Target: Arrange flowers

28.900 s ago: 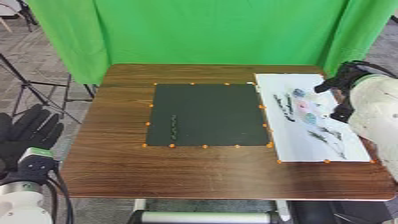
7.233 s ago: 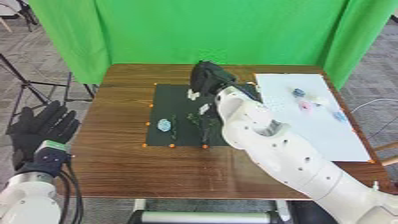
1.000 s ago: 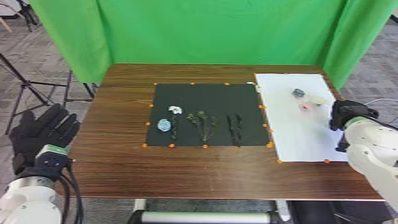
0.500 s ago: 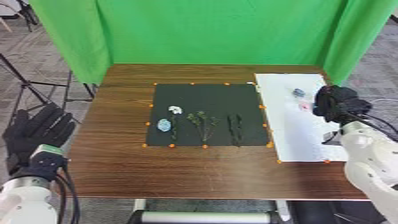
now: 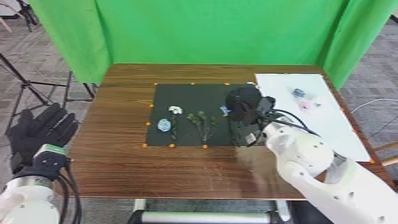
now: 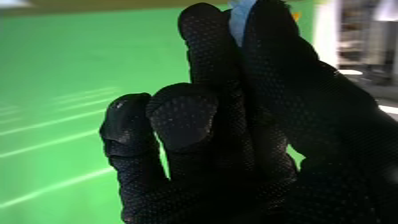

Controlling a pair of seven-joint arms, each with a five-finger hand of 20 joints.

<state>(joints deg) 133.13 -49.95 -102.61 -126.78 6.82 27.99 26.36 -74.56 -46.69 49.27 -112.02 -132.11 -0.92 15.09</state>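
Note:
In the head view my right hand [image 5: 245, 104] is over the right part of the black mat [image 5: 189, 93], pinching a light blue flower [image 5: 225, 110] at its left side. The right wrist view has the right hand [image 6: 209, 100] with the blue flower [image 6: 238, 21] between thumb and finger. On the mat lie a blue flower head [image 5: 164, 125], a white flower [image 5: 175, 109] above a thin stem [image 5: 174, 127] and a branching green stem [image 5: 204, 125]. The right hand and arm partly hide the dark stems nearby. My left hand [image 5: 40, 131] is open, left of the table.
On the white sheet [image 5: 333, 137] at the right lie a dark blue flower [image 5: 298, 92], a pink flower [image 5: 307, 105] and a pale flower. Orange markers edge the mat and the sheet. The brown table [image 5: 169, 175] has a green curtain [image 5: 213, 35] behind it.
My right hand has moved left from the white sheet to above the mat, carrying the light blue flower. The pale flower near the pink one is still on the sheet.

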